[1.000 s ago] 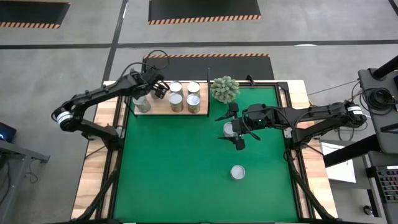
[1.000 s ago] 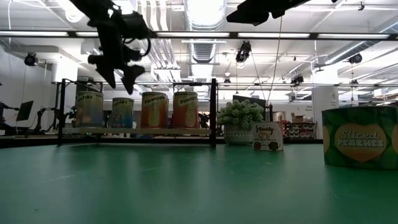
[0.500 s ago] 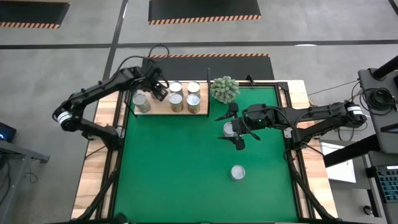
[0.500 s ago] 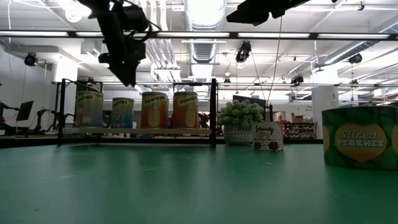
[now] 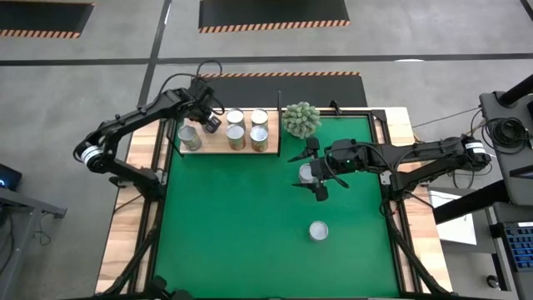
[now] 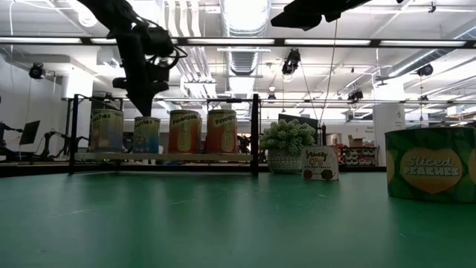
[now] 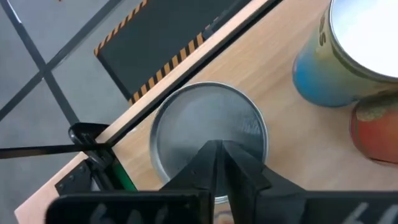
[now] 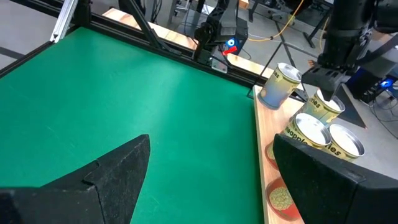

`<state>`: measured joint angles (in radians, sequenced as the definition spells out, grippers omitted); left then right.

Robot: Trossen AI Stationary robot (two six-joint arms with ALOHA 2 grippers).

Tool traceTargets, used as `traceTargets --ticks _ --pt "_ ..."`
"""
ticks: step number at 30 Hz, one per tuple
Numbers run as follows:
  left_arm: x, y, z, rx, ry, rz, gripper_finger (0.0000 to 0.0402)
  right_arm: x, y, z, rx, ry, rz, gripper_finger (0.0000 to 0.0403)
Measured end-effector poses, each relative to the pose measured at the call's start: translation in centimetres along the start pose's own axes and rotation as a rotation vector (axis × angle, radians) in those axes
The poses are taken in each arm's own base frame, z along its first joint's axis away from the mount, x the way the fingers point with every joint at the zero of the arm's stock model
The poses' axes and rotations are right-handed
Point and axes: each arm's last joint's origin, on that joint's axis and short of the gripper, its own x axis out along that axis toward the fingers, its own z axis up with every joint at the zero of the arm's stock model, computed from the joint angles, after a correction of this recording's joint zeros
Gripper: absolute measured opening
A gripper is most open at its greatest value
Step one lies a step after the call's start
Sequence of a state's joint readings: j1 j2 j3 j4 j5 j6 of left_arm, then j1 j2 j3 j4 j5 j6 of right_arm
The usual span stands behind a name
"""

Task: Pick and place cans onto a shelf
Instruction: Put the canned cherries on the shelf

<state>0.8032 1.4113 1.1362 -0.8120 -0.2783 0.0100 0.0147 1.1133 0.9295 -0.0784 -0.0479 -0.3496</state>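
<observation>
The shelf (image 5: 218,148), a pale wooden board, lies at the green mat's far left and carries several cans (image 5: 247,127) standing upright. My left gripper (image 5: 211,117) hangs shut over one of them, fingers pointing down at its silver top (image 7: 186,124); the right wrist view shows this gripper (image 8: 326,87) above a can (image 8: 323,107). My right gripper (image 5: 301,173) hovers open high over the middle of the mat, and from above a can standing on the mat below shows between its fingers (image 8: 93,180). One more can (image 5: 318,231) stands alone on the mat toward the near edge. My left gripper points its shut fingers (image 7: 214,155) straight down at the round top (image 7: 242,124) of a can standing on the shelf. I cannot tell whether the fingertips touch the top or hang just above it.
A spiky grey-green plant ball (image 5: 301,120) sits just right of the shelf, with a small labelled can near it. A thin black frame (image 6: 255,134) rises around the shelf. The lone can's label reads "Sliced Peaches" (image 6: 431,175). Open green mat (image 5: 233,225) lies near left.
My left gripper has shut from wide open while hanging over the cans on the shelf, and it has moved slightly lower. The cans stand as before.
</observation>
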Motion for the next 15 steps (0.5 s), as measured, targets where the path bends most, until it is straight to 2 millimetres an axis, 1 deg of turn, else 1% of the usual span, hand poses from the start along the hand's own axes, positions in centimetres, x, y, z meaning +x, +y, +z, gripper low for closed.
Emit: traceTargets --ticks 4,11,15 --pt "0.29 -0.07 0.05 0.002 0.007 0.003 0.0002 0.00 -0.01 0.00 0.000 0.000 0.000 0.0328" --pt "0.89 0.13 -0.27 0.016 0.069 0.137 0.0000 -0.02 0.00 0.00 0.000 0.000 0.000 0.0328" --pt "0.91 0.16 -0.42 0.021 0.086 0.149 0.0000 -0.02 0.01 -0.05 0.001 0.005 0.001 0.0328"
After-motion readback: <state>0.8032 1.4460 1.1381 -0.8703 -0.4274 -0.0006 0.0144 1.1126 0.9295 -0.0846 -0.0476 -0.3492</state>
